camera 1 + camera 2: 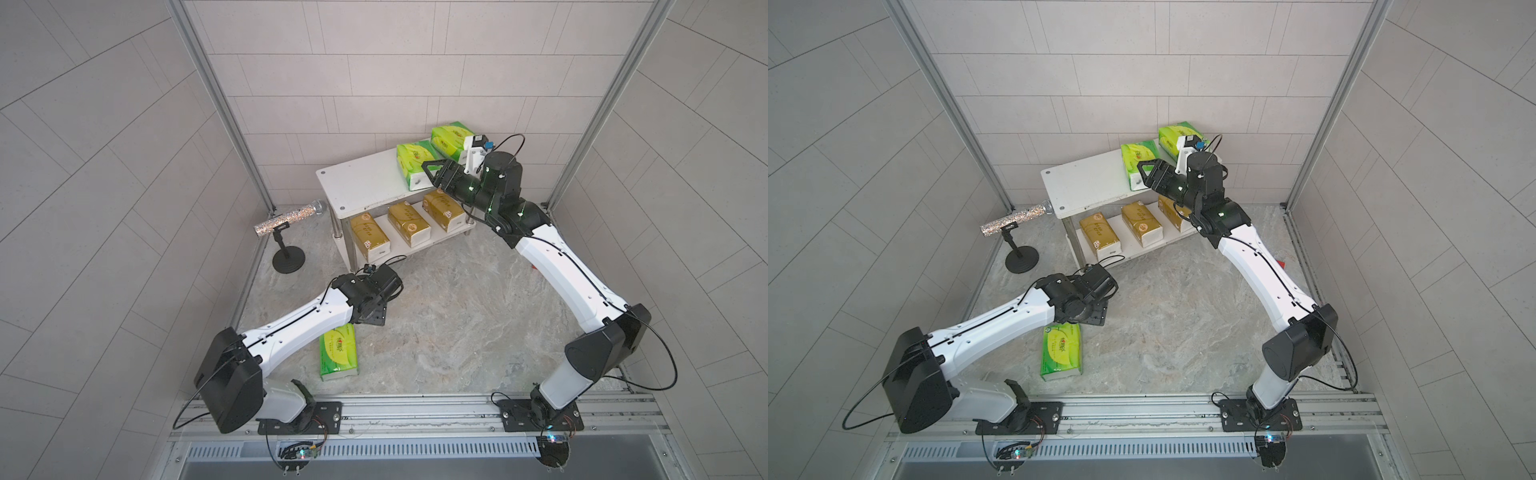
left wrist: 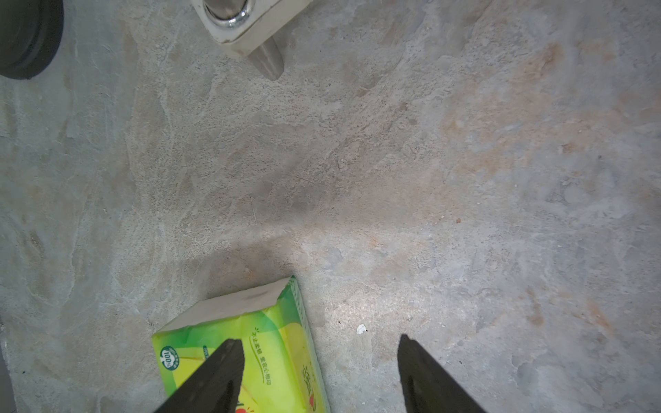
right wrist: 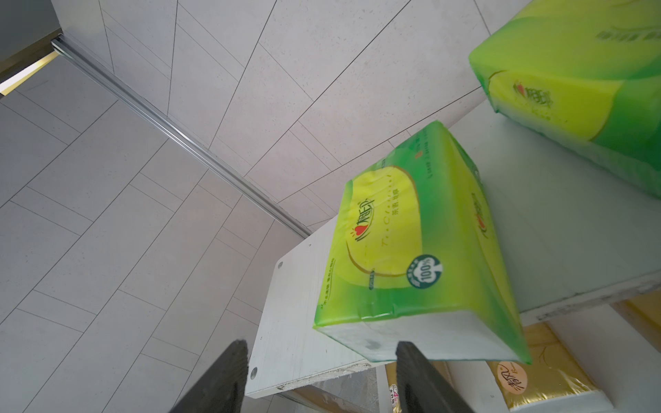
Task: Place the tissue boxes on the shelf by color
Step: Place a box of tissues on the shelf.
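Note:
The shelf (image 1: 361, 183) (image 1: 1084, 187) stands at the back. Two green tissue boxes (image 1: 411, 164) (image 1: 451, 139) sit on its top board. Three gold boxes (image 1: 369, 236) (image 1: 408, 223) (image 1: 442, 210) lie on the lower board. A third green box (image 1: 338, 352) (image 2: 264, 343) lies on the floor. My left gripper (image 1: 374, 318) (image 2: 322, 343) hangs open above that box's far end, one finger over it and the other over bare floor. My right gripper (image 1: 428, 170) (image 3: 322, 345) is open at the front end of the nearer top green box (image 3: 411, 250), holding nothing.
A glittery microphone (image 1: 286, 216) rests on a black stand (image 1: 288, 259) left of the shelf, near the left wall. A small red thing (image 1: 1282, 262) lies on the floor by the right wall. Tiled walls close three sides. A metal rail (image 1: 415, 409) runs along the front.

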`<state>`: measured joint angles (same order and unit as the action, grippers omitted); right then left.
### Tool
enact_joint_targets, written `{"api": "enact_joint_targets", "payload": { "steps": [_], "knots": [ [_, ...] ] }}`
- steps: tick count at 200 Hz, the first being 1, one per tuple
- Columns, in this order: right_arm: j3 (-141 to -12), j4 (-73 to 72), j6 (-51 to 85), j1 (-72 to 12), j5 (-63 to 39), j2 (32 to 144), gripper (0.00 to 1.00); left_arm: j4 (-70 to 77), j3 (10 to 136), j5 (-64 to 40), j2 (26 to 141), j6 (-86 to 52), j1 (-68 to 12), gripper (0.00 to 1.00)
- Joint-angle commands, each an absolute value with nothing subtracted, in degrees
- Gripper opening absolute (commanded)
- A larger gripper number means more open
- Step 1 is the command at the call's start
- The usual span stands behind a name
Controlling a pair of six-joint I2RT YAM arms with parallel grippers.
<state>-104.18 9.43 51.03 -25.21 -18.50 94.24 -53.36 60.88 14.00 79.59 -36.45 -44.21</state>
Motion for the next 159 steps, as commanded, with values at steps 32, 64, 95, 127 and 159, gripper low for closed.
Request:
{"api": "enact_joint_targets", "payload": {
  "steps": [32, 64, 95, 127, 159],
  "knots": [
    [-105.4, 10.0, 53.1, -27.4, -11.9, 95.6, 0.66, -55.0, 59.9, 15.4, 77.5, -37.1, -43.9, 0.76],
    [-106.1, 10.6, 54.3, -28.2, -8.2, 96.1, 0.66, -55.4, 59.7, 15.6, 76.7, -37.4, -43.9, 0.76],
    [-106.1, 10.6, 55.7, -28.5, -5.6, 97.1, 0.65, -55.7, 59.2, 15.7, 75.8, -37.7, -43.9, 0.76],
    [-107.0, 9.9, 56.5, -28.6, -4.1, 98.5, 0.65, -56.1, 58.9, 16.0, 75.1, -38.0, -43.9, 0.76],
    [-108.5, 10.5, 57.2, -28.8, -3.7, 100.0, 0.64, -56.4, 58.8, 16.3, 74.6, -38.1, -43.9, 0.76]
  ]
}}
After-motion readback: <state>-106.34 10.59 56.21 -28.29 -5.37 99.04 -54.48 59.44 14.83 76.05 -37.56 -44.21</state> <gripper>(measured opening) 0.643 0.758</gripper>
